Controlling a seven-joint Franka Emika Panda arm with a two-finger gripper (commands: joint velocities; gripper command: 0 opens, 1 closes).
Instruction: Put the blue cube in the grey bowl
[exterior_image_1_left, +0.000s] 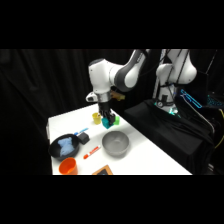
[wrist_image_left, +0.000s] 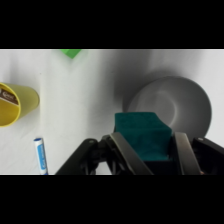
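Observation:
The blue cube (wrist_image_left: 144, 135) is held between my two fingers, and my gripper (wrist_image_left: 148, 145) is shut on it. In the side view the cube (exterior_image_1_left: 107, 122) hangs a little above the table under the gripper (exterior_image_1_left: 106, 119). The grey bowl (exterior_image_1_left: 116, 143) stands on the table in front of and slightly right of the cube. Seen from the wrist, the bowl (wrist_image_left: 175, 102) lies just beyond the cube, up and to the right, and looks empty.
A yellow cup (wrist_image_left: 15, 102) and a light green cube (wrist_image_left: 71, 52) sit near the gripper. A blue-and-white marker (wrist_image_left: 41, 155) lies close by. The black pan (exterior_image_1_left: 64, 146), an orange cup (exterior_image_1_left: 67, 166) and a red marker (exterior_image_1_left: 90, 152) lie at the front left.

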